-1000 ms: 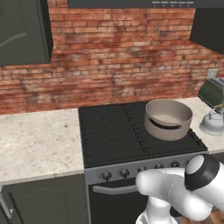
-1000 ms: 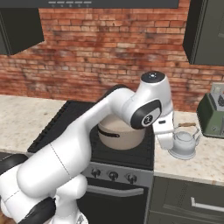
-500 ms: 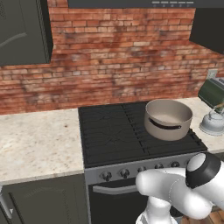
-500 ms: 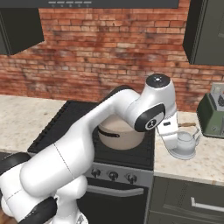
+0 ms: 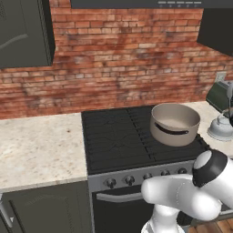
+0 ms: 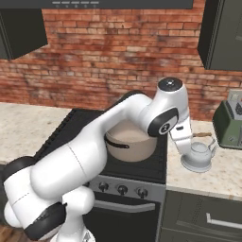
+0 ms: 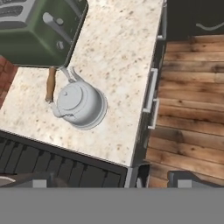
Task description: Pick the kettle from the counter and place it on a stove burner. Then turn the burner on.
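Domestic kitchen, rendered interior.
Red brick back wall (image 5: pixel 127 59); dark upper cabinets (image 5: pixel 25 34) at both top corners; beige speckled stone counter (image 5: pixel 36 145) over dark base cabinets (image 6: pixel 203 220) with bar handles. Black gas cooktop (image 5: pixel 118 136) set between the two counter runs, cast-iron grates, a row of knobs (image 6: pixel 122 190) on its front edge, oven door handle below. Large beige pot (image 5: pixel 175 124) on the grates; silvery kettle (image 7: pixel 81 104) about midway across the counter's depth and green toaster (image 7: pixel 41 30) near its back edge. Wood plank floor (image 7: pixel 188 109).
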